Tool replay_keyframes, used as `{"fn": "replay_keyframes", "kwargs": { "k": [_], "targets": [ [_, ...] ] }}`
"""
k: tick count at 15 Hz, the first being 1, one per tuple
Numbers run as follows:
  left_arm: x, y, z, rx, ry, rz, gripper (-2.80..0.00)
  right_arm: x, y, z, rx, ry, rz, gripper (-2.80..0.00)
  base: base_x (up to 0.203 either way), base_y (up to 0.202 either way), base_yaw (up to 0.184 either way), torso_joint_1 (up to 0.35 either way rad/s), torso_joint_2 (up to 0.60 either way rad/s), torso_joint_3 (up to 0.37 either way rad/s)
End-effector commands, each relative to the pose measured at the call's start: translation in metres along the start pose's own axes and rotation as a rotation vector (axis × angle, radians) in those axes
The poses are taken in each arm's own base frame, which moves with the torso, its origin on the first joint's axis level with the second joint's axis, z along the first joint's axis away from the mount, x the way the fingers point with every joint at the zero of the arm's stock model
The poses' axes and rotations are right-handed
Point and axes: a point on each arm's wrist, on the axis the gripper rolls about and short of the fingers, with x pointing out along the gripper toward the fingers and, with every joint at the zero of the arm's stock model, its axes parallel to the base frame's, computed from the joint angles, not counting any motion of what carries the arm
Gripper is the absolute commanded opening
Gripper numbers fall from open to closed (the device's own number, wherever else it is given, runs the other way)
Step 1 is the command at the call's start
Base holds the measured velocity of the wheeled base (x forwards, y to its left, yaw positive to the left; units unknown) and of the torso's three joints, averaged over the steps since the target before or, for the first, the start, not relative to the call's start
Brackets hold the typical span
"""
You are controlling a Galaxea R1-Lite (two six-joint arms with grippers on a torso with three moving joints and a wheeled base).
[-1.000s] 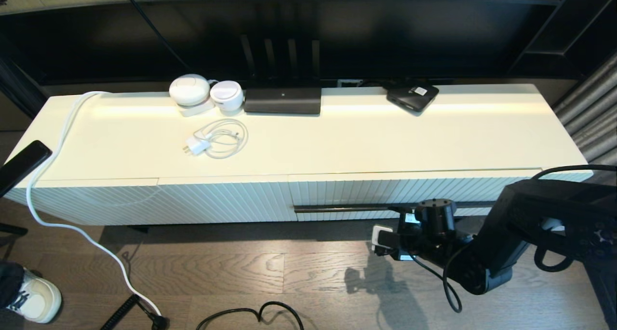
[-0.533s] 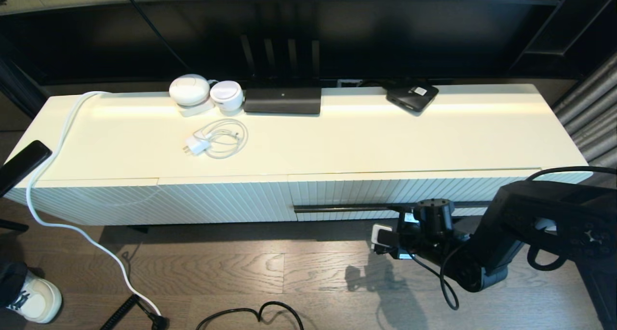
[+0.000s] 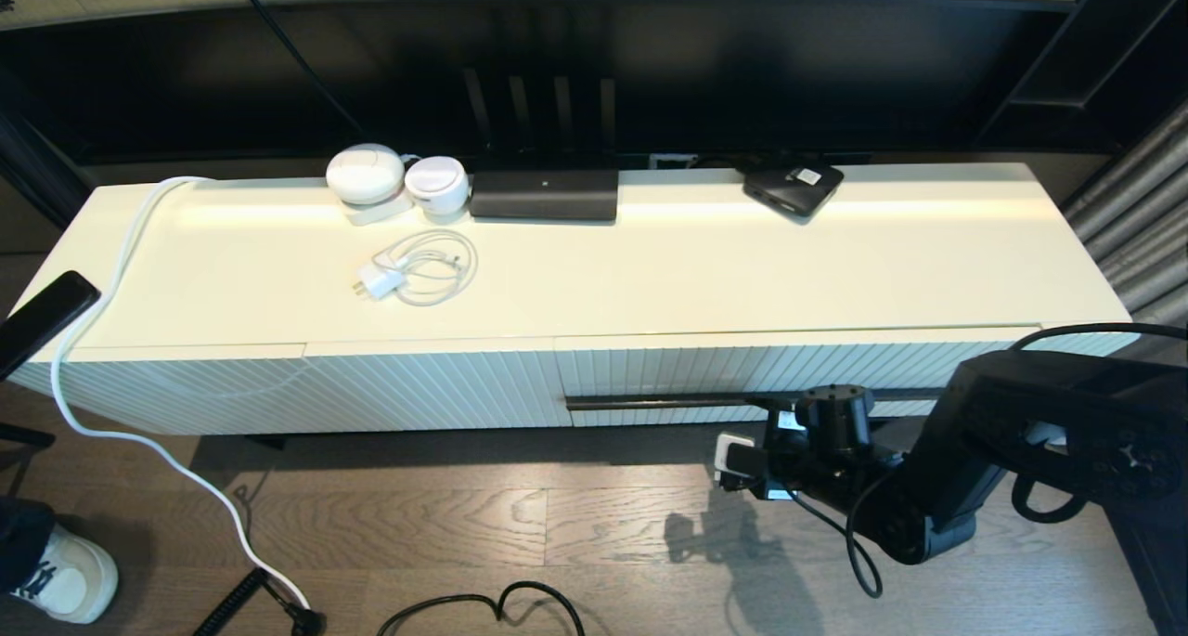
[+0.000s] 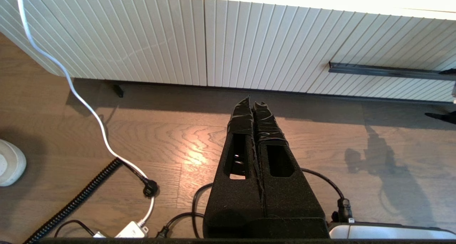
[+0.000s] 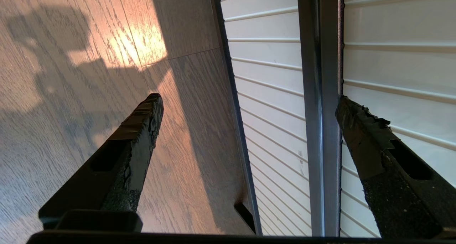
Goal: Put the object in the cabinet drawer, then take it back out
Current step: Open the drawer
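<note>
The cabinet drawer (image 3: 789, 365) is closed, its ribbed cream front flush with the cabinet. Its thin black bar handle (image 3: 668, 400) runs along the front. My right gripper (image 3: 765, 411) is low in front of the drawer and open. In the right wrist view the right gripper (image 5: 249, 99) straddles the handle (image 5: 320, 94), one finger past it against the drawer front (image 5: 270, 76), the other over the floor. The black umbrella is out of view. My left gripper (image 4: 253, 103) is shut on nothing, parked low at the left over the floor.
On the cabinet top lie a white charger with coiled cable (image 3: 413, 269), a black router (image 3: 544, 193), two white round devices (image 3: 367, 174) and a flat black box with white label (image 3: 794, 186). Cables (image 3: 139, 432) and a shoe (image 3: 56, 571) lie on the wooden floor.
My right arm's elbow has shifted slightly to the left. The right gripper stays at the drawer handle and the drawer stays closed.
</note>
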Motion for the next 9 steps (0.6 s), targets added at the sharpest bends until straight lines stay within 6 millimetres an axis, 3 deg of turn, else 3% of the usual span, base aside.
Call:
{"fn": "replay_keyframes", "kwargs": {
  "k": [1, 9],
  "targets": [
    [0.0000, 0.0000, 0.0000, -0.001, -0.001, 0.000, -2.80, 0.0009, 0.0026, -0.0009, -0.007, 0.004, 0.007, 0.00, 0.000, 0.000, 0.000, 0.000, 0.00, 0.000],
    [0.0000, 0.0000, 0.0000, -0.001, -0.001, 0.000, -2.80, 0.0004, 0.0072, -0.0027, -0.008, 0.012, 0.025, 0.00, 0.000, 0.000, 0.000, 0.000, 0.00, 0.000]
  ]
}}
